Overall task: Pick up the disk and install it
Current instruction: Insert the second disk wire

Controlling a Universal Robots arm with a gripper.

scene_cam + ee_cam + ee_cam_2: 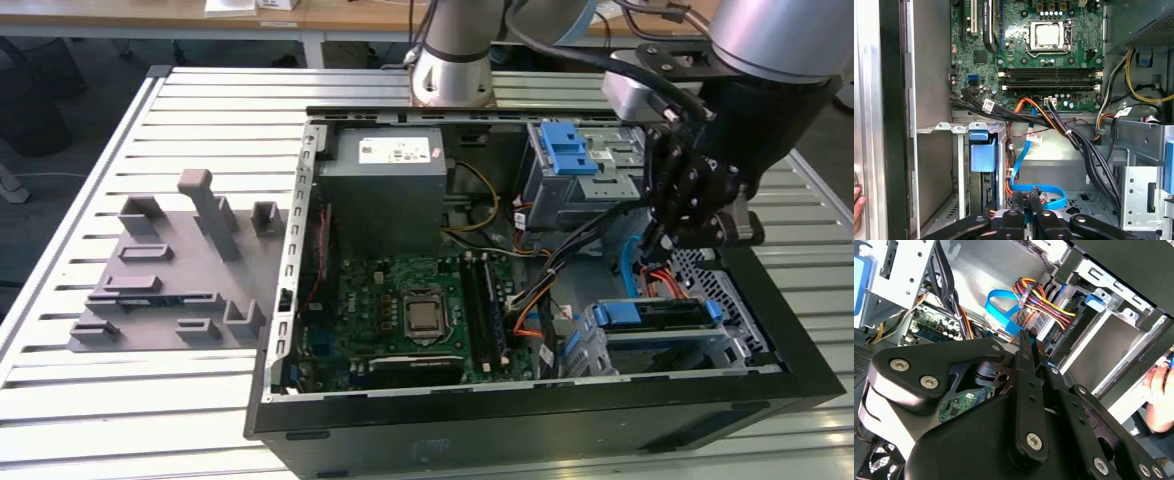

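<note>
Hovering inside the open computer case, the gripper sits low over the drive corner on the exterior view's right. In both wrist views the two black fingers are pressed nearly together, a narrow pinch; I cannot tell whether anything is caught between them. Their tips are just beside a flat blue cable that loops across the case floor.

The disk is not in the gripper. It stands on edge in the lower metal bay at the near right corner of the case, blue rail facing the motherboard, below and apart from the fingers. In the first wrist view a blue end piece shows in that bay's mouth. A bundle of red, yellow and black wires runs to a plug close to the bay in the second wrist view.

A grey box with a white sticker sits at the far side of the case, and a silver cage with a blue latch is beside it, behind the gripper. A grey moulded fixture rests on the slatted table, on the exterior view's left, outside the case. A person's hand shows at the case edge.
</note>
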